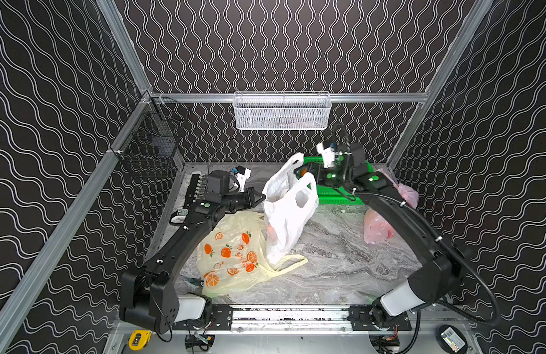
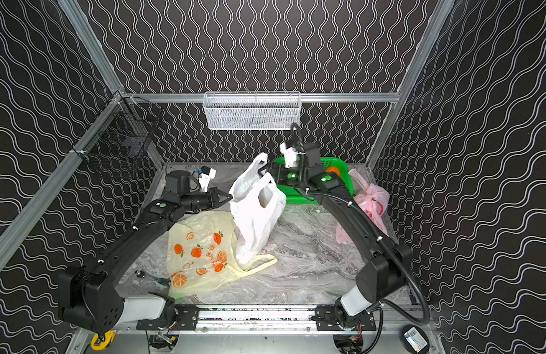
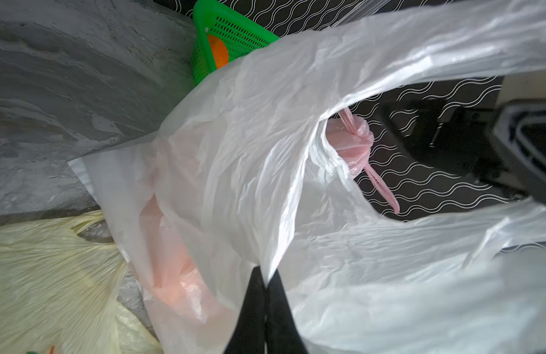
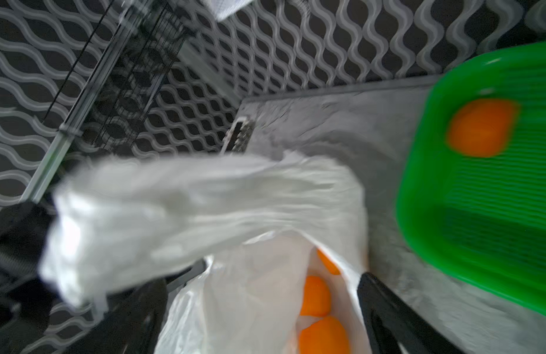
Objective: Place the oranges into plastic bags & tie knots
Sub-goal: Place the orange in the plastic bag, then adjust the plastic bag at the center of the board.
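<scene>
From left: the left gripper (image 1: 262,197), its fingers pressed shut on the rim of the white bag (image 1: 288,220), holds that side of the bag up. Below it on the marble tabletop (image 1: 342,263) lies the pale yellow bag (image 1: 229,254), printed with orange pictures. It is flat and crumpled, and its handles trail past the white bag's base. The white bag stands upright near the table's middle with its mouth gaping. Three oranges (image 4: 316,295) show inside it in the right wrist view, which is blurred. The right gripper (image 1: 301,173) hangs at the bag's far handle, its jaws spread wide over the opening. Just behind it, against the back wall, sits the green basket (image 1: 333,197) with at least two oranges in it. Farthest right, partly hidden by the right arm, the pink bag (image 1: 379,228) lies on the table. The left wrist view shows its top tied in a knot (image 3: 356,139).
</scene>
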Controlling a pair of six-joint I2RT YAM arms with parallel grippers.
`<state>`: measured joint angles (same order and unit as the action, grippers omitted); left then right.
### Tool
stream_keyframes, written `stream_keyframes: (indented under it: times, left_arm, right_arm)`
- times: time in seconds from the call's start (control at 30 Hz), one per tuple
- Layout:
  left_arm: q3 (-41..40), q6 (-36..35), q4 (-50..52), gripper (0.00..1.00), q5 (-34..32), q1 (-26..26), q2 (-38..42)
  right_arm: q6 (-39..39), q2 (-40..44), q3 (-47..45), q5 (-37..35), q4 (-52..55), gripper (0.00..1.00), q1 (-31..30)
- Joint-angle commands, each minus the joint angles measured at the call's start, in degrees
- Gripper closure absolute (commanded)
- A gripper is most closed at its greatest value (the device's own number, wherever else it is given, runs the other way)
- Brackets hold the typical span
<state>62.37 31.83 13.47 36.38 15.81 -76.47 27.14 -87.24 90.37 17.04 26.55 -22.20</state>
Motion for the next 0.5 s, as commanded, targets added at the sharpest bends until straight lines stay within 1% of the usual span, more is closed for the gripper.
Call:
stream_keyframes:
  times: [0.0, 0.07, 0.13, 0.2, 0.27, 0.33, 0.37, 0.4, 0.47]
  left_arm:
    - [1.4, -3.7, 2.3, 1.00, -1.0, -0.2, -0.6]
    - [1.8, -4.3, 2.4, 1.00, -0.6, -0.2, -0.9]
    - [2.3, -4.8, 2.8, 1.00, -0.4, -0.2, -1.3]
    - [2.6, -5.3, 3.1, 1.00, -0.4, -0.2, -1.6]
    - [2.7, -5.6, 3.2, 1.00, -0.4, -0.2, -1.9]
    - [2.7, -5.7, 3.1, 1.00, 0.0, -0.2, -2.2]
    - [2.7, -5.8, 3.0, 1.00, 0.0, -0.2, -2.2]
    - [2.7, -5.8, 3.1, 1.00, 0.0, -0.2, -2.4]
    - [2.7, -5.8, 3.1, 1.00, 0.0, -0.2, -2.5]
  right_arm:
    - [4.9, 5.7, -3.0, -8.9, 1.4, 0.00, 4.1]
    - [3.5, 9.9, -4.4, -9.4, -0.3, 0.00, 4.1]
    - [2.1, 12.5, -5.2, -6.5, -2.0, 0.00, 3.5]
    - [0.4, 13.6, -6.4, -0.5, -4.3, 0.00, 3.6]
    - [-2.9, 13.6, -5.6, 5.2, -3.4, 0.00, 3.6]
    - [-5.8, 13.6, -5.8, 11.2, -3.8, 0.00, 1.9]
    - [-6.8, 13.6, -5.6, 11.5, -3.3, 0.00, 0.6]
    - [-7.5, 13.8, -5.5, 10.0, -2.9, 0.00, -1.5]
    - [-5.8, 14.3, -5.3, 4.6, -2.5, 0.00, -5.2]
